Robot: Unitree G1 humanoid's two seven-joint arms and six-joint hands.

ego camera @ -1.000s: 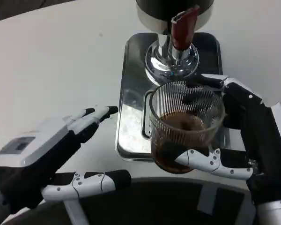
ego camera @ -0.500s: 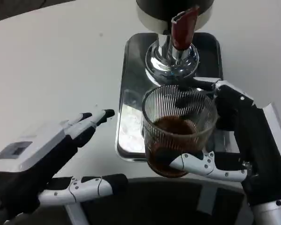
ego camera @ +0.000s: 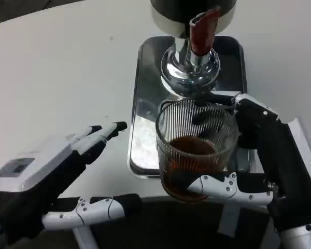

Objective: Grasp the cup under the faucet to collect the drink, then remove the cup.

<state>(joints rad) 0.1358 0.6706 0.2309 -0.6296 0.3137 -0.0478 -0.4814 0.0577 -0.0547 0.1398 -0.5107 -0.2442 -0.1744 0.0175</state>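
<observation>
A ribbed clear glass cup (ego camera: 194, 148) with dark brown drink in its bottom is held by my right hand (ego camera: 269, 161); the thumb crosses the cup's front and the fingers wrap its far side. The cup sits just in front of the chrome faucet (ego camera: 191, 65) with its red tap handle (ego camera: 202, 31), over the front part of the metal drip tray (ego camera: 145, 93). My left hand (ego camera: 52, 176) is open at the lower left, palm toward the cup, fingers spread and touching nothing.
The dispenser's dark body (ego camera: 192, 8) stands at the top over the tray. White table (ego camera: 57, 78) stretches to the left. A dark curved edge (ego camera: 176, 228) runs along the bottom.
My right hand has carried the cup a little left and toward me, away from the faucet. My left hand has stayed in about the same place.
</observation>
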